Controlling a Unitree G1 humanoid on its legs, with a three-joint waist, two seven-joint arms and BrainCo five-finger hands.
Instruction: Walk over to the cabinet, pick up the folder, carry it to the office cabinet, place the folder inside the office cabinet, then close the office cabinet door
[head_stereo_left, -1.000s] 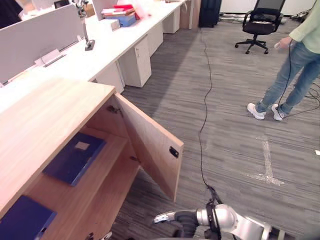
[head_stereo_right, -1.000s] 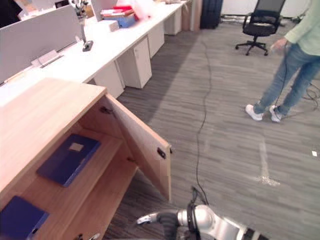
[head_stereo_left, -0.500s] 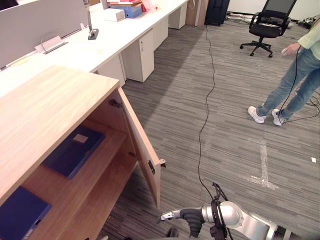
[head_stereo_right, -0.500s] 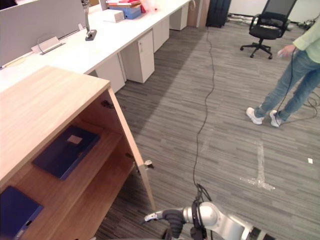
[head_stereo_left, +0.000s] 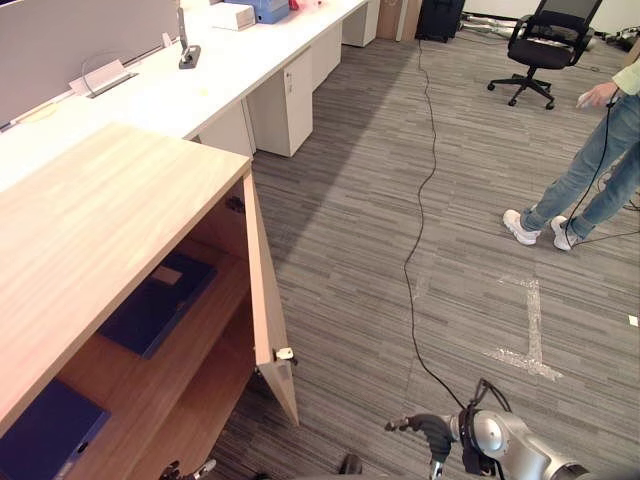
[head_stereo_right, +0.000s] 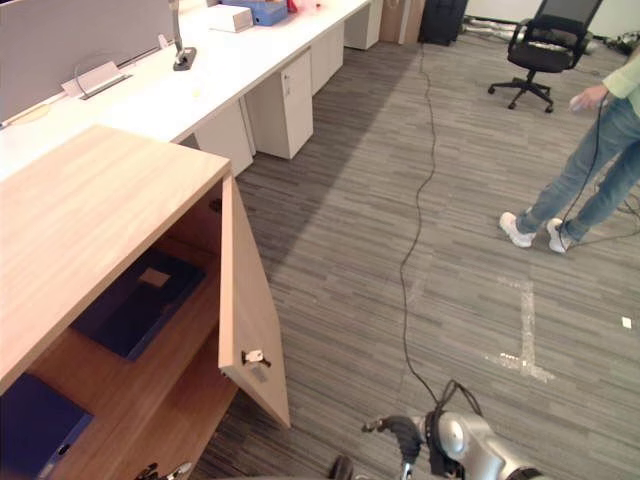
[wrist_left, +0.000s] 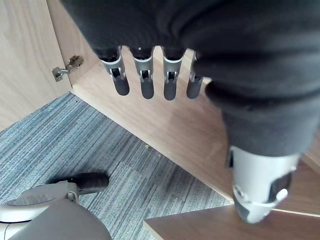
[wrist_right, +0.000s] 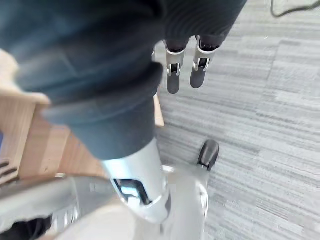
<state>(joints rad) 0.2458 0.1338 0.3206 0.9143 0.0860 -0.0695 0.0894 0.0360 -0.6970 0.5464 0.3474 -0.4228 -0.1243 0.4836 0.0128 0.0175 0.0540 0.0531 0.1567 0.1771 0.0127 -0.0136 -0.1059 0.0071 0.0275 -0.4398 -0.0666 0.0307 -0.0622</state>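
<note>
we see the folder (head_stereo_left: 160, 298) lying on a shelf in the office cabinet (head_stereo_left: 100, 230), door (head_stereo_left: 265, 300) half open, left hand (wrist_left: 145, 75) and right hand (wrist_right: 173, 75) with fingers (wrist_left: 169, 82) loose, holding nothing

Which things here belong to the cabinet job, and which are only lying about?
Job:
- wooden cabinet
- open door
- blue folder on the shelf
- nearer blue folder (I cannot tell which one is meant)

Lying about:
- white desks
- office chair
- person standing

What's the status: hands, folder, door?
Left hand and right hand open, empty. Folder lies inside the cabinet. Door half open, untouched. Person stands well clear.
</note>
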